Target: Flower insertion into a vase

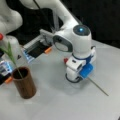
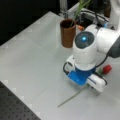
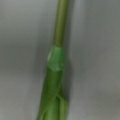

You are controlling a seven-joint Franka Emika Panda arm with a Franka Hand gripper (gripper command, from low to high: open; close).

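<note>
A dark brown cylindrical vase (image 1: 24, 83) (image 2: 68, 32) stands upright on the table, with a green leafy stem (image 1: 11, 56) (image 2: 79, 10) rising out of its mouth. A red flower (image 1: 65, 60) (image 2: 107, 69) lies flat on the table, and its long thin stem (image 1: 100, 88) (image 2: 72, 97) runs under my hand. My gripper (image 1: 75, 76) (image 2: 83, 83) is lowered onto the middle of that stem, well away from the vase, and the hand's body hides its fingers. The wrist view shows only the green stem (image 3: 56, 57) close up against the grey table.
A shallow grey box with a dark inside and orange pieces (image 1: 37, 50) sits behind the arm. Part of my own white arm (image 1: 7, 17) stands at a front view's top left, with coloured items (image 1: 5, 70) below it. A black perforated surface (image 2: 15, 107) borders the table's edge.
</note>
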